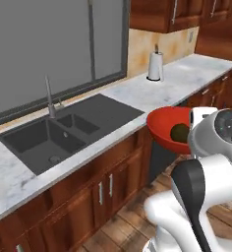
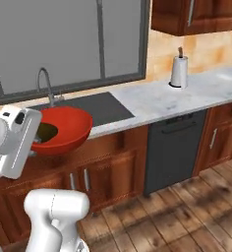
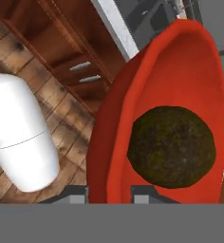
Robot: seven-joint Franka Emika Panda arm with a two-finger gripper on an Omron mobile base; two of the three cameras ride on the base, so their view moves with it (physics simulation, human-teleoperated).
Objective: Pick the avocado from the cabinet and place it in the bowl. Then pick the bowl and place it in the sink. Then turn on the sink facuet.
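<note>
marble counter (image 1: 152, 91) runs wide, its edge beside the dark two-basin sink (image 1: 64, 130). glossy red bowl (image 1: 168, 129) hangs off the counter front over wood floor. gripper (image 3: 109, 192) clamps its rim; rough olive avocado (image 3: 171, 146) lies inside.

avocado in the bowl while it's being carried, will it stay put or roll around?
Likely to roll: the avocado is nearly round and lies loose on the smooth, glossy inside of the bowl. It probably stays inside, since it sits low against the curved wall, well below the rim. A sharp tilt could still send it out; the gripper straddles just one edge.
</note>
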